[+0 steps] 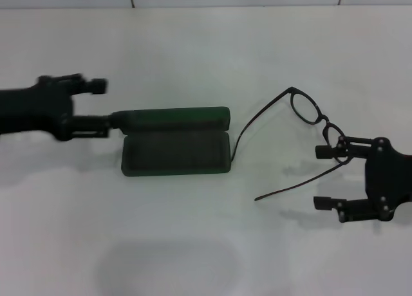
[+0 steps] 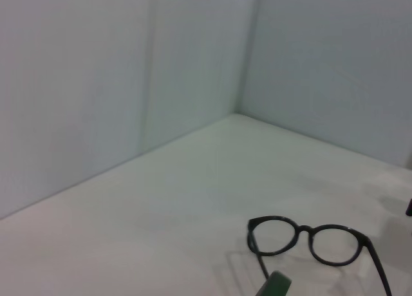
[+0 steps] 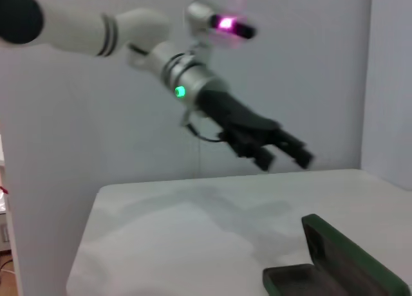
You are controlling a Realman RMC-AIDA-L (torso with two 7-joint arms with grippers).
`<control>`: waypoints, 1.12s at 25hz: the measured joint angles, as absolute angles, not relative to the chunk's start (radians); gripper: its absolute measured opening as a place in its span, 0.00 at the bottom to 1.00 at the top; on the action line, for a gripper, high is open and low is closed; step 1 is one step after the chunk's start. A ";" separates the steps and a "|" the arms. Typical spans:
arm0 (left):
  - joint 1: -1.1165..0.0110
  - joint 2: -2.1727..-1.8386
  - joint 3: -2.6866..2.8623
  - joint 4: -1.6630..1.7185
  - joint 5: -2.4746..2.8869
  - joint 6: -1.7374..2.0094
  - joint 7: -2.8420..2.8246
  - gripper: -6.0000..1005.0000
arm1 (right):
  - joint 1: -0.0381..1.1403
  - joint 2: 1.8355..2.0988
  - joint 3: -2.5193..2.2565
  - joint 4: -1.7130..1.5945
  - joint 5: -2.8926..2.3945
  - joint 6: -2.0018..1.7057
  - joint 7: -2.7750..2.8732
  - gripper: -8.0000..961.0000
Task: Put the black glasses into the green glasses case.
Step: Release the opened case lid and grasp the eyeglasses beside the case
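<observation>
Holding my right hand [image 1: 327, 177] spread open at the lower right of the head view, I am hovering well above the black glasses [image 1: 308, 109], which seem to be lying on the desk [image 1: 193, 244] with temples unfolded. The green glasses case [image 1: 175, 141] is sitting open mid-frame, ready to receive them. My left hand [image 1: 96, 101], fingers apart, is hovering at the lid's end, not touching it.

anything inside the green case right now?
Nothing visible: the open green case shows only its dark lining. The glasses lie on the table beside it, by the right tool. The head view shows the whole tray, uncovered.
</observation>
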State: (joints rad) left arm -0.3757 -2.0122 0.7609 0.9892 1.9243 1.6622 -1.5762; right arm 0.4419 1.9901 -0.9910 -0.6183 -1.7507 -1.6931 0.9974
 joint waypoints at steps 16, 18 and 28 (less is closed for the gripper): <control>-0.140 -2.001 0.710 0.806 1.939 1.795 -1.254 0.88 | 0.437 1.954 -0.888 -0.649 -1.759 -1.688 1.156 0.83; -0.152 -2.002 0.710 0.785 1.976 1.781 -1.250 0.88 | 0.441 1.950 -0.882 -0.673 -1.761 -1.673 1.215 0.83; -0.190 -2.011 0.709 0.762 2.027 1.752 -1.218 0.88 | 0.558 1.940 -0.890 -0.970 -2.004 -1.572 1.830 0.83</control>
